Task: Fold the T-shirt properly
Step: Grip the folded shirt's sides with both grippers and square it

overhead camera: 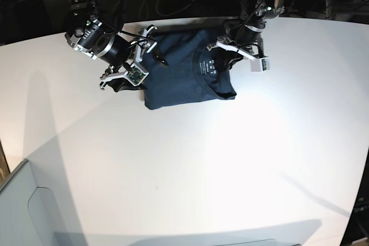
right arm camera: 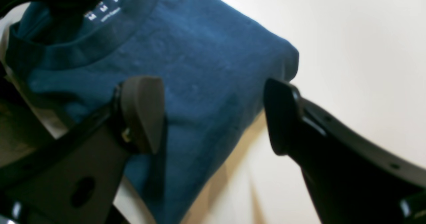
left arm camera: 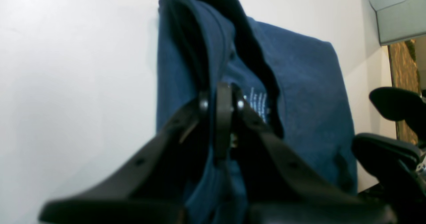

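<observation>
**Operator:** Left gripper (left arm camera: pixel 222 106) is clamped on the T-shirt (overhead camera: pixel 183 79), jaws pressed together with a ridge of navy cloth pinched up between them, right at the neck end. I can see the white printed label (left arm camera: pixel 258 106) just beside the fingertips in my left wrist view.

**Second:** And the right gripper?

**Operator:** Right gripper (right arm camera: pixel 213 117) hangs with its jaws spread wide over the shirt's other end; nothing is between them. In that wrist view, one pad (right arm camera: pixel 141 112) hovers above the cloth and the other finger is out past the shirt's edge, over the table (overhead camera: pixel 190 171).

**Second:** Where does the shirt sit?

**Operator:** Near the far edge of the white table, roughly at the middle of that edge, already gathered into a compact block with the collar (overhead camera: pixel 203 68) on top.

**Second:** How do you expect it to handle?

**Operator:** Light and limp, I judge. It's soft cotton, so it sags wherever it isn't supported, and layers could slide over each other. I'd take it at hems or the ribbed collar, where the cloth is thicker, and grip through all layers. A pinch on one layer could peel the fold open.
</observation>
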Motion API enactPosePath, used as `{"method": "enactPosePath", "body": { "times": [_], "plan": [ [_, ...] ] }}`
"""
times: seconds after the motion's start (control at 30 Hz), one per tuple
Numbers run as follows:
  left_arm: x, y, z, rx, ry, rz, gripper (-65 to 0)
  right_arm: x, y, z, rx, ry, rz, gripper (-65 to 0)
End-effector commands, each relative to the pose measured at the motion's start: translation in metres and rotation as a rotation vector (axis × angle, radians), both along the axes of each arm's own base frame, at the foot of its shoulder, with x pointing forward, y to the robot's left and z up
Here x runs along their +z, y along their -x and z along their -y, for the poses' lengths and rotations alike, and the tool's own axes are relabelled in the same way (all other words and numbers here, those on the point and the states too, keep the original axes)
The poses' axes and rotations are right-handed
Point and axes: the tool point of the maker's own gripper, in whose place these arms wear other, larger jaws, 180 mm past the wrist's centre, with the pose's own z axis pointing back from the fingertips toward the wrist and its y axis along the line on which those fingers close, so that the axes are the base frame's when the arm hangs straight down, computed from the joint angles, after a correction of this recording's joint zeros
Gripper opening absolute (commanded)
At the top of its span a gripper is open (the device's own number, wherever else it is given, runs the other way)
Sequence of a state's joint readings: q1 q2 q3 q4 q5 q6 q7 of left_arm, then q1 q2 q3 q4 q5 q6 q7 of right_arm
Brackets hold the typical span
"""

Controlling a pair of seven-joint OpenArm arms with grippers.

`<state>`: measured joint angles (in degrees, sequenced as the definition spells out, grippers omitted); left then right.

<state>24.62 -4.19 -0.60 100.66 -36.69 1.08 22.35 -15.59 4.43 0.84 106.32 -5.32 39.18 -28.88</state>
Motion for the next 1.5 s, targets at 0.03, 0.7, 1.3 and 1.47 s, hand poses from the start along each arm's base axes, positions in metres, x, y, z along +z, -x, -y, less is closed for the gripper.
{"method": "enactPosePath", "body": {
  "times": [0.03, 0.7, 1.3, 1.47],
  "plan": [
    [0.006, -0.002, -0.006, -0.006, -0.007, 0.026, -65.0, 0.011, -0.003, -0.004, 0.015, -0.036, 0.036, -19.8],
    [0.022, 0.005, 0.0, -0.077, -0.016, 0.022, -28.0, 0.011, -0.003, -0.004, 0.015, -0.036, 0.036, -19.7],
    [-0.013, 0.005, -0.028, 0.009, -0.034, -0.066, -28.9, 0.012, -0.003, -0.005, 0.018, -0.037, 0.035, -19.7],
    [-0.02, 0.008, -0.027, 0.008, -0.028, -0.084, -29.1, 0.011, -0.003, -0.005, 0.016, -0.036, 0.035, -19.7]
  ]
}}
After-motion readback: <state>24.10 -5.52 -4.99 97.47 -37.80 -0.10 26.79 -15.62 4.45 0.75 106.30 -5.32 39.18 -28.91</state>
